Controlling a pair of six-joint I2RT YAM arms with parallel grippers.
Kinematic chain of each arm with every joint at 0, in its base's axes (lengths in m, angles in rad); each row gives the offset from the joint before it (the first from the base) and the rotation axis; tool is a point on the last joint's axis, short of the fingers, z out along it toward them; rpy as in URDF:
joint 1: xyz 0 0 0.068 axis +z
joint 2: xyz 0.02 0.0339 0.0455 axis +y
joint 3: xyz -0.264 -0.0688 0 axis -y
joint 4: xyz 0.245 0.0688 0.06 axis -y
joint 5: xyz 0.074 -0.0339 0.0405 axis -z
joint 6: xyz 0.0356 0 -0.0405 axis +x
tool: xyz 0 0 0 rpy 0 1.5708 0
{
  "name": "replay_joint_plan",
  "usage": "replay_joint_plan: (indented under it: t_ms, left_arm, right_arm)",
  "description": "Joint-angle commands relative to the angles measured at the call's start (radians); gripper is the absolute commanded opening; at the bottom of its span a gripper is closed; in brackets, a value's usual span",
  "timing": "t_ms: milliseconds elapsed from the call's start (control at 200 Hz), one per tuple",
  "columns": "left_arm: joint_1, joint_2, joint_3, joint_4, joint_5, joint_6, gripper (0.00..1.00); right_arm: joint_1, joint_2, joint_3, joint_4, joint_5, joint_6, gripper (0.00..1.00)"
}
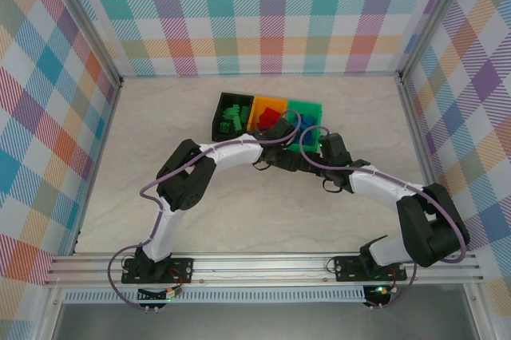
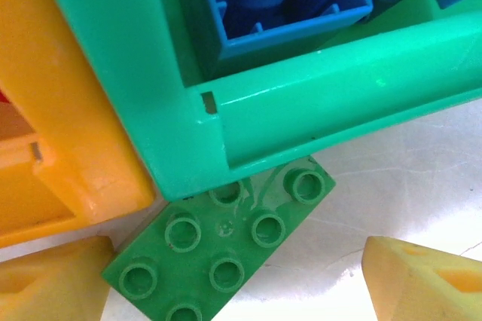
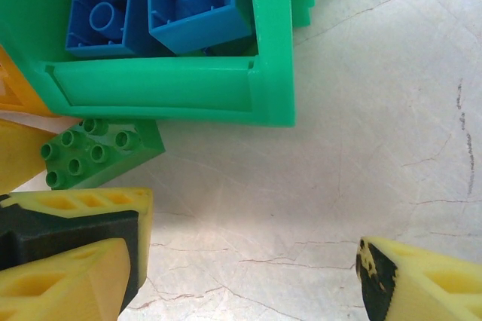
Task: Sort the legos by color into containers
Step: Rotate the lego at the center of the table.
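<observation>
- My left gripper (image 2: 233, 261) is wide open and holds nothing. Its two yellow fingers (image 2: 53, 283) hang low on either side of a green brick (image 2: 218, 249).
- The green brick lies studs-up on the surface (image 2: 422, 178). Its far end touches the foot of the green bin (image 2: 324, 80) at the corner next to the orange bin (image 2: 60, 110).
- The green bin has blue bricks (image 2: 286, 4) in it, so this brick does not belong there. I judge it should go in the black bin (image 1: 222, 108), where the green legos (image 1: 233, 116) are.
- I expect the brick to be light, hard and stiff, so a firm pinch should not hurt it. Its side walls look smooth and glossy and may slip.
- I would take hold across the short width, on the two long flat sides, at the free half away from the bin.
- The brick sits at a slant to my fingers. Closing as I am would likely catch opposite corners and twist it, so I should turn the wrist square first.
- A finger could catch on the bin wall and push the bin.
- My right gripper (image 3: 245, 268) is also spread wide and has nothing in it. It hangs over bare surface near the green bin's other corner.
</observation>
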Motion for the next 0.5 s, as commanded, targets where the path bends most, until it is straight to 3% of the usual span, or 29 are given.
replay_joint_plan:
  t_ms: [0, 210, 495]
  left_arm:
    - [-0.054, -0.080, -0.029, 0.028, 0.116, 0.049, 0.85]
    - [-0.060, -0.121, -0.090, 0.067, 0.118, 0.051, 0.84]
    - [-0.057, -0.109, -0.054, 0.030, 0.027, 0.048, 0.85]
  right_arm:
    - [-0.004, -0.004, 0.015, 0.034, 0.009, 0.008, 0.79]
    - [-0.023, -0.054, 0.005, 0.005, 0.106, -0.013, 0.80]
    - [-0.172, -0.140, -0.064, 0.015, 0.047, 0.027, 0.80]
